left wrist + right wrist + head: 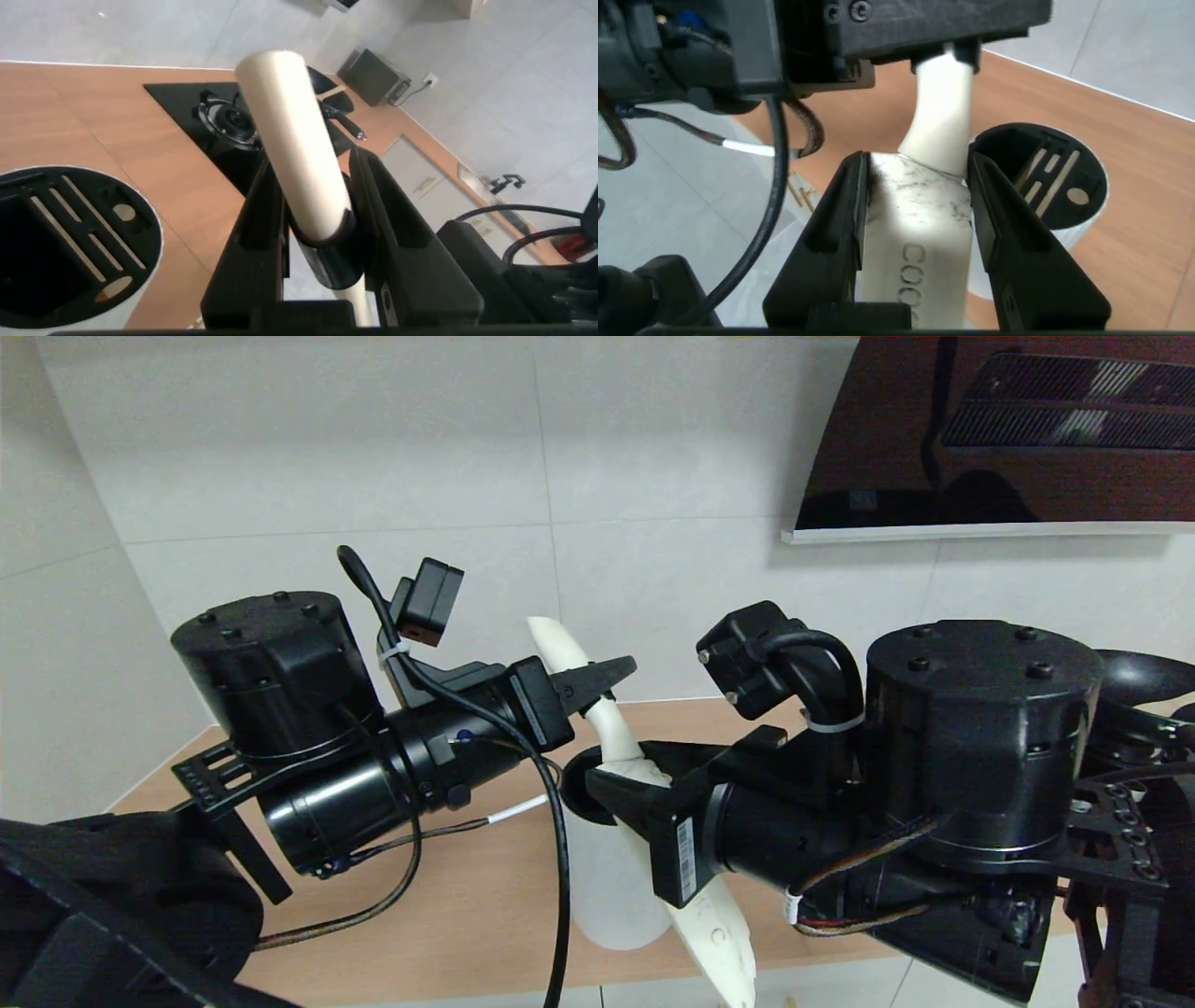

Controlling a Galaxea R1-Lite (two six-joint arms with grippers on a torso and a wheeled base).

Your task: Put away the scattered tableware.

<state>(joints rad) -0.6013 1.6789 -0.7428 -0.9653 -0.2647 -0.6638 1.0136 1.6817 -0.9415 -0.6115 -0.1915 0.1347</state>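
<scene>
A long white knife [611, 728] is held tilted above the counter, its rounded handle end up and its wide end [721, 933] down. My left gripper [607, 686] is shut on the handle [290, 140], with its fingers [257, 210] pressing it from both sides. My right gripper [616, 784] is shut on the wider, scuffed part [924, 215] just below. Right behind and under the two grippers stands a white round utensil holder [611, 887] with a black slotted top [84, 233]. It also appears just beyond the right gripper's fingers [1046, 177].
The holder stands on a wooden counter [448, 896] against a white tiled wall. A black gas hob [224, 121] with a pan handle [341, 121] lies further along the counter. A dark range hood [999, 439] hangs at upper right. A black utensil [1139, 677] shows at the right edge.
</scene>
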